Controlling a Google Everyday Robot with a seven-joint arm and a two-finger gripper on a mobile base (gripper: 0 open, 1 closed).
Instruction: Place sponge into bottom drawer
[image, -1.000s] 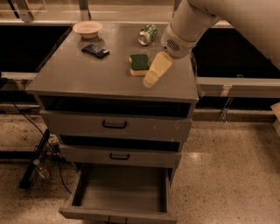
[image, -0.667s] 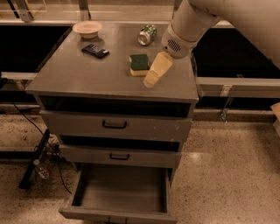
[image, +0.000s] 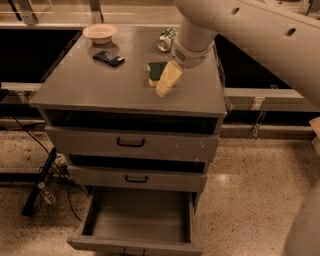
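Now the hand (image: 167, 81) has edged left onto the sponge (image: 155, 70), upper centre; whether it grips, I cannot tell. The bottom drawer (image: 150, 246) stands open.

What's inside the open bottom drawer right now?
The pulled-out grey metal bottom drawer shows only bare grey floor; its rear part is hidden under the drawer above. The green-and-yellow sponge sits on the cabinet top, beside the gripper.

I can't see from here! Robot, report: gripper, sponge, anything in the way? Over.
Gripper over cabinet top, right beside sponge. Sponge not in bottom drawer yet; drawer open. Can, black packet nearby, apart from sponge.
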